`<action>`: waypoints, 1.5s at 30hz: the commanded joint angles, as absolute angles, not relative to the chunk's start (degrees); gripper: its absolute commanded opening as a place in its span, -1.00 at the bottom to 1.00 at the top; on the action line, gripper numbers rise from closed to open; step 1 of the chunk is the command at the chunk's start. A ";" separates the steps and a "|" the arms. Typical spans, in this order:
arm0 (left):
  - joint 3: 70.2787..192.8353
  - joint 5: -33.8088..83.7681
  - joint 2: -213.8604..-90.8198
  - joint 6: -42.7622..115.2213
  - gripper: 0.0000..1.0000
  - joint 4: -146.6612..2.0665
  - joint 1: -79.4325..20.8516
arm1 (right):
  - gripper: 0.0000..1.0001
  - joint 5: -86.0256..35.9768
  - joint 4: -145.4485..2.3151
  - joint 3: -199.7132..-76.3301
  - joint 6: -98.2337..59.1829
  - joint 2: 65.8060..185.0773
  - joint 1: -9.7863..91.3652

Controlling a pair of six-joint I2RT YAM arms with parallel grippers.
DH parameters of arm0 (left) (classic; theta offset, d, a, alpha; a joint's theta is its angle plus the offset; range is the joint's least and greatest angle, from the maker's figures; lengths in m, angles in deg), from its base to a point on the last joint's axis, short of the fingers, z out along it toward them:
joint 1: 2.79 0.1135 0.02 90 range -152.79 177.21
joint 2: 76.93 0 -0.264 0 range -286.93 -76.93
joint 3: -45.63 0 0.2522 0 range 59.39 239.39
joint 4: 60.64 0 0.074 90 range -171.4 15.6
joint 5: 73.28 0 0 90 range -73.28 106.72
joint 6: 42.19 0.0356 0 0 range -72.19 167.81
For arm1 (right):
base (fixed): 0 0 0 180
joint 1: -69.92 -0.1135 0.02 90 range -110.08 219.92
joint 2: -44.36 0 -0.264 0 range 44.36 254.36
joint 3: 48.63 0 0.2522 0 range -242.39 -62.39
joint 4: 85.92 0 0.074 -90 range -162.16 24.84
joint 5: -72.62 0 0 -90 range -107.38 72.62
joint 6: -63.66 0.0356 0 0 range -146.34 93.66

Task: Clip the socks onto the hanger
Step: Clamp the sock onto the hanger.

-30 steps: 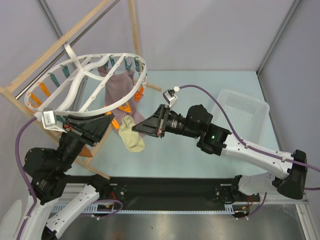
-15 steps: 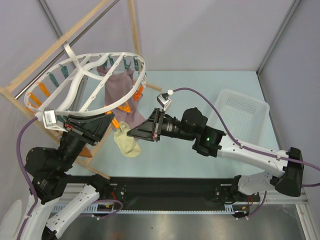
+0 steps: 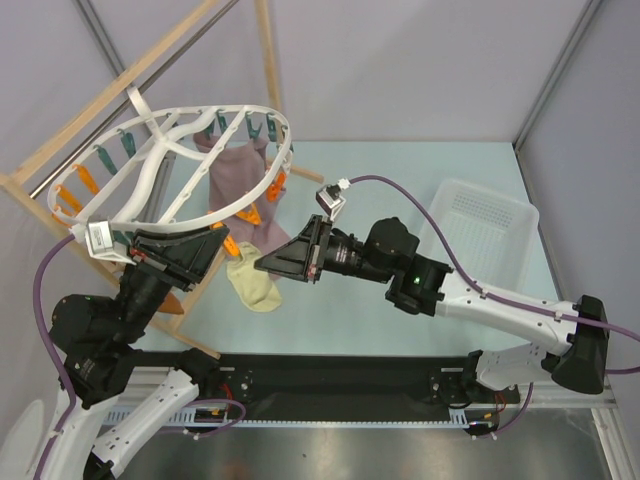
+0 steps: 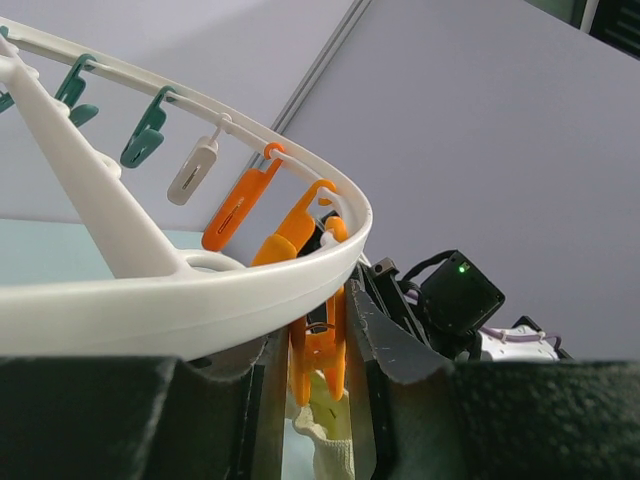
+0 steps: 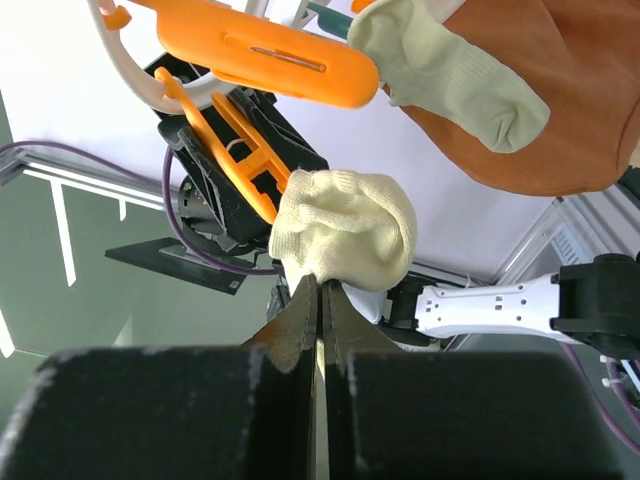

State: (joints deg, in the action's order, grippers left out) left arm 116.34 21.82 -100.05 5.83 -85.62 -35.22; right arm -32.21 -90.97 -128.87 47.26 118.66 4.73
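Since a second ago the right arm has barely moved, keeping the sock [image 3: 250, 285] up under the hanger [image 3: 160, 165] rim. Left tool [image 4: 318, 400] is squeezing an orange peg [image 4: 318, 345] (sock edge shows just below it). Right tool [image 5: 320, 300] is pinched tight on the sock. Mauve cloth [image 3: 240, 180] hangs close behind, and the basket [image 3: 490, 230] sits far right on the surface [image 3: 400, 170].

text readable: none | white tag on left wrist camera [image 3: 97, 237]: print was too small to read | white tag on right wrist camera [image 3: 331, 199]: likewise unreadable
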 commanded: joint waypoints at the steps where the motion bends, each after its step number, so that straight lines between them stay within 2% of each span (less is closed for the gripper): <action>1: 117.04 23.66 -99.52 6.15 -1.00 -84.07 -35.22 | -1.00 -30.57 -92.91 -128.31 46.96 115.82 4.26; 13: 117.40 24.19 -99.96 3.35 -1.00 -83.28 -35.31 | -1.00 -28.38 -88.52 -130.49 43.02 116.61 3.83; 24: 118.89 16.90 -100.40 0.96 -1.00 -88.55 -35.31 | -1.00 -18.27 -82.19 -134.19 36.25 116.26 0.75; 35: 118.98 14.08 -100.58 0.00 -1.00 -89.61 -35.31 | -1.00 -15.28 -79.99 -139.03 33.69 119.24 -1.36; 45: 119.86 12.85 -99.26 -0.35 -0.99 -89.52 -35.31 | -1.00 -12.20 -79.63 -135.43 32.99 116.87 -1.54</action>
